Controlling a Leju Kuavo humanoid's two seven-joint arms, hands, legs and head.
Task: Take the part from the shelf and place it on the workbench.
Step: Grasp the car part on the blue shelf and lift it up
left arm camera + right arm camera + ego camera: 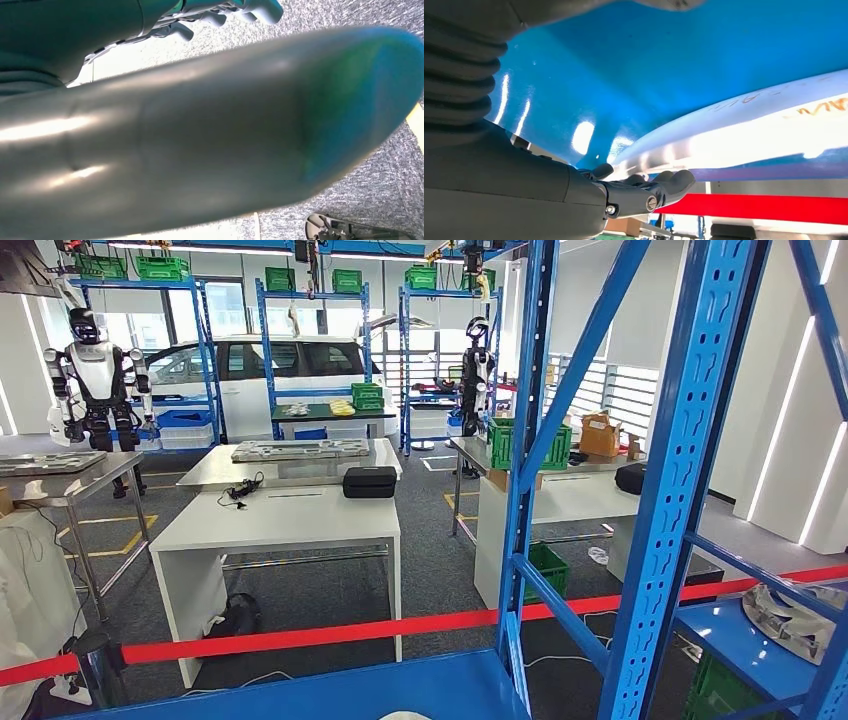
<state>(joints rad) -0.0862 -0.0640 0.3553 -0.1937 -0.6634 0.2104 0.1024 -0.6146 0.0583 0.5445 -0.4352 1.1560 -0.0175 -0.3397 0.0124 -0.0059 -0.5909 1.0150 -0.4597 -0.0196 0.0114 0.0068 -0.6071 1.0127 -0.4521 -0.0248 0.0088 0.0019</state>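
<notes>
At the near edge of the scene, the right hand point(549, 192) sits low against the glossy blue steel shelf deck point(649, 70). Its dark fingers point(674, 182) curl loosely just beside the rim of the pale, curved sheet-metal part point(744, 127). You cannot tell from the right wrist view whether they touch or clamp it. The part rests on the shelf, so treat the pick as not yet confirmed.

The left hand point(200, 140) hangs over grey carpet. Its thick thumb blocks the view, so you cannot tell the state of its fingers.

Beyond the blue perforated rack upright point(670, 480), a red barrier tape point(300, 637) crosses the aisle. Farther out stands the white rectangular workbench point(290, 520), carrying a black case point(369, 481). Judge the task as early: grasp, lift, carry and placement all remain.
</notes>
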